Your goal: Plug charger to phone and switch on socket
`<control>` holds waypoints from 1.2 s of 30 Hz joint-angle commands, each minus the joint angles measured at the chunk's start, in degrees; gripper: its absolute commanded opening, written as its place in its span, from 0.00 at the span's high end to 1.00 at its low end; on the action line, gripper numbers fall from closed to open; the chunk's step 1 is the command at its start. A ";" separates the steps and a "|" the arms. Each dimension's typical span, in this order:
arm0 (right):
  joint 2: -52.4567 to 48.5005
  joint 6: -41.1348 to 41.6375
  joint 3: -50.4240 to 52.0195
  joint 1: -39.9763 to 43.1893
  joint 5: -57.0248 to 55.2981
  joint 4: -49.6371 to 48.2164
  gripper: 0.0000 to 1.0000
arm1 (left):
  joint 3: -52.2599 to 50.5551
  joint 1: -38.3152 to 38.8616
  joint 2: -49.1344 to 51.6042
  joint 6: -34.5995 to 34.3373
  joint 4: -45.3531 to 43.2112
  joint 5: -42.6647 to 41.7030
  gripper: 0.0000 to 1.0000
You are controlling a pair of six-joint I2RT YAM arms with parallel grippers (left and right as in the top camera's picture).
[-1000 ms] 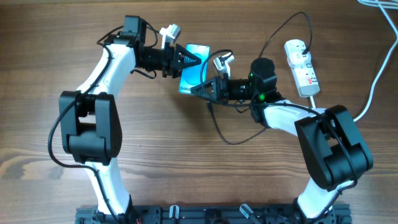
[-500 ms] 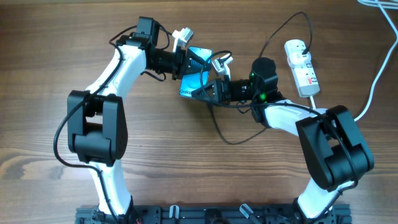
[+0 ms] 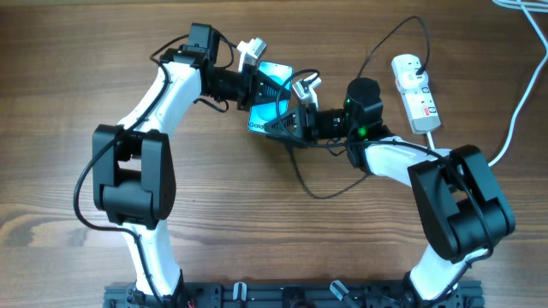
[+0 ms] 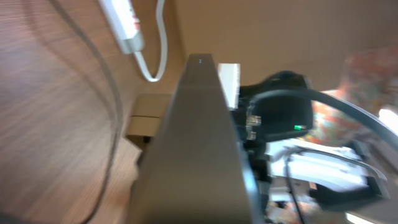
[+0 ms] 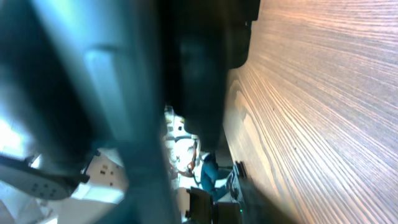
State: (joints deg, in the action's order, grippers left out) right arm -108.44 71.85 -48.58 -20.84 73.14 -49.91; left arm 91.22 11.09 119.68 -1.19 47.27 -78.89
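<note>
The phone (image 3: 267,109), teal screen up, is lifted at an angle above the table between both arms. My left gripper (image 3: 260,88) is shut on its far end; in the left wrist view the phone's dark edge (image 4: 193,155) fills the middle. From the right, my right gripper (image 3: 281,126) sits at the phone's near end with its fingers apart. The charger (image 3: 301,178), a thin black cable, loops from there over the table and up to the socket (image 3: 415,94). Its plug tip is hidden by the right gripper. The right wrist view is blurred.
The socket's thick white cord (image 3: 518,103) runs off at the right edge. The left wrist view shows the socket (image 4: 124,22), its white cord (image 4: 155,56) and the right arm's black joint (image 4: 283,118) close behind the phone. Bare wooden table (image 3: 257,222) lies in front.
The left gripper moved right and closed on the phone's far end, tilting it. The right gripper's fingers have spread apart at the phone's near end.
</note>
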 commanded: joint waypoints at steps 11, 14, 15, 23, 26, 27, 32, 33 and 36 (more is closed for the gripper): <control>-0.74 -4.02 0.26 0.31 0.33 -0.61 0.51 | 0.70 -0.66 -1.84 -1.20 8.74 7.74 0.96; -0.74 -2.58 0.26 0.13 0.68 -0.61 0.71 | 0.70 -0.68 -1.84 -1.22 8.70 5.40 0.96; -0.74 -2.45 0.26 0.13 0.68 -0.57 0.75 | 0.70 -0.68 -1.84 -1.22 8.74 5.40 0.96; -0.74 -2.89 0.26 0.26 1.79 -0.37 0.96 | 0.70 -0.66 -1.84 -2.47 9.40 4.76 0.79; -0.74 -2.82 0.26 0.57 2.03 -0.33 0.96 | 0.70 -0.66 -1.84 -2.47 9.68 4.76 0.77; -0.74 -2.80 0.26 0.81 2.43 -0.17 0.96 | 0.70 -0.66 -1.84 -2.47 9.90 4.76 0.77; -0.74 -0.83 0.26 2.56 4.09 0.24 0.96 | 0.70 -0.68 -1.84 -2.01 11.30 5.01 0.77; -0.74 -0.28 0.26 2.82 4.11 0.24 0.96 | 0.70 -0.76 -1.84 -2.01 11.30 4.98 0.77; -0.74 1.88 0.26 3.50 4.11 0.24 0.96 | 0.70 -1.18 -1.84 -2.01 11.30 4.98 0.77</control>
State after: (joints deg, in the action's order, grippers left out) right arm -108.97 71.81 -48.31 -19.09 77.49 -49.98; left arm 91.33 10.61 119.24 -1.61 57.91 -73.60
